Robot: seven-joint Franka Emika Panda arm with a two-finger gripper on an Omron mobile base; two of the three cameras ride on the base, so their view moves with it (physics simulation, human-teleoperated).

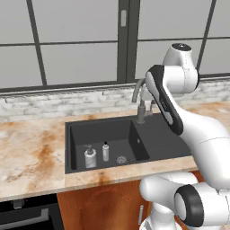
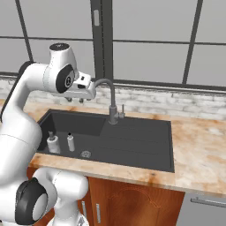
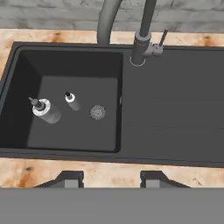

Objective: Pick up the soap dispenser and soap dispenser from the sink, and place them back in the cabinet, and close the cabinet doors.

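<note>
Hand hovering high above the sink, beside the faucet arc, fingers standing partly apart and gripping nothing. Looking straight down into the basin. Standing upright on the basin floor: marbled soap dispenser near the left wall, slim soap dispenser just beside it, apart and not touching. Lying near the slim bottle toward the draining section: round drain. Leaving open floor behind both bottles toward the back wall. Bordering the sink all round: marbled tabletop. Showing no readable labels or writing on either bottle.
</note>
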